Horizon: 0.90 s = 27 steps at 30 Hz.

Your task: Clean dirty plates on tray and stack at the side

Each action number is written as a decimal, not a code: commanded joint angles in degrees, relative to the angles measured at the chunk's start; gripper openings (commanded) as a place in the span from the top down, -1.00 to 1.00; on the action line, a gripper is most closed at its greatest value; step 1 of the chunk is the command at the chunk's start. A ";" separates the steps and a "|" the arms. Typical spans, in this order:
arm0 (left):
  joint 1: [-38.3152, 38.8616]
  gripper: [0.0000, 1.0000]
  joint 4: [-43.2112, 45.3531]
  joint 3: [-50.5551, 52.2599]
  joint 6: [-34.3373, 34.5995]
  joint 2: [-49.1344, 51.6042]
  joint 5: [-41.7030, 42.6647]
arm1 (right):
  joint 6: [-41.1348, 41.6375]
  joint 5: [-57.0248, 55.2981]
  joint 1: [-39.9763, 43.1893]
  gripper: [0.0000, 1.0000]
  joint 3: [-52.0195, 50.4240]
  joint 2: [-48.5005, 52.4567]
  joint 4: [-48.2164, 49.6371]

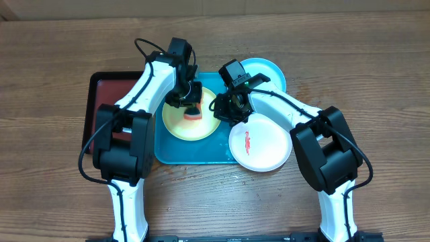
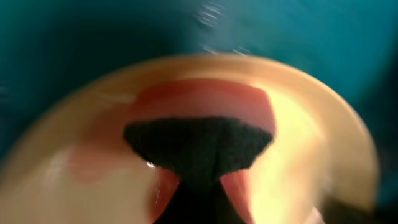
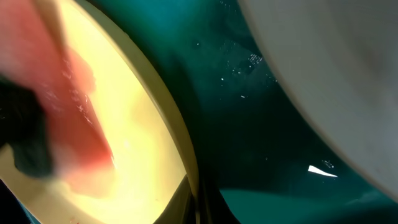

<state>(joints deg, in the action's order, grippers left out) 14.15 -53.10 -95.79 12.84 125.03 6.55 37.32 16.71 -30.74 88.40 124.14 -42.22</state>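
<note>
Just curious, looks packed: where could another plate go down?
Bare table lies right of the light blue plate, beyond the tray, and left of the black tray. Crowded: on the tray, where left pincer and right pincer meet at the yellow-green plate.

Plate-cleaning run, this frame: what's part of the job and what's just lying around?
Job:
- turquoise tray
- yellow-green plate
- light blue plate
- white plate, red smear
- sponge, held by the left gripper
- right gripper, at the yellow-green plate's rim

Lying about:
- black tray with red inside, partly under the left arm
</note>
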 commanded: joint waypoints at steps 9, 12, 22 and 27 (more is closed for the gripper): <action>0.52 0.92 -10.29 0.44 13.20 -0.63 -17.33 | -0.46 -1.18 0.50 0.93 -0.07 1.31 0.24; 1.22 0.92 -12.37 0.44 3.72 -0.63 -4.87 | -0.46 -1.18 0.50 0.92 -0.07 1.31 0.22; 2.78 0.91 -5.42 0.44 -8.94 -0.63 11.50 | -0.46 -1.16 0.48 0.92 -0.07 1.31 -0.22; 2.29 0.91 1.90 0.44 -0.85 -0.63 -3.56 | -0.46 -1.18 0.48 0.93 -0.07 1.31 -0.55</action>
<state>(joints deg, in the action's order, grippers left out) 16.91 -54.15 -95.59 7.20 125.03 12.97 36.91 16.51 -30.74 88.40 124.16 -42.30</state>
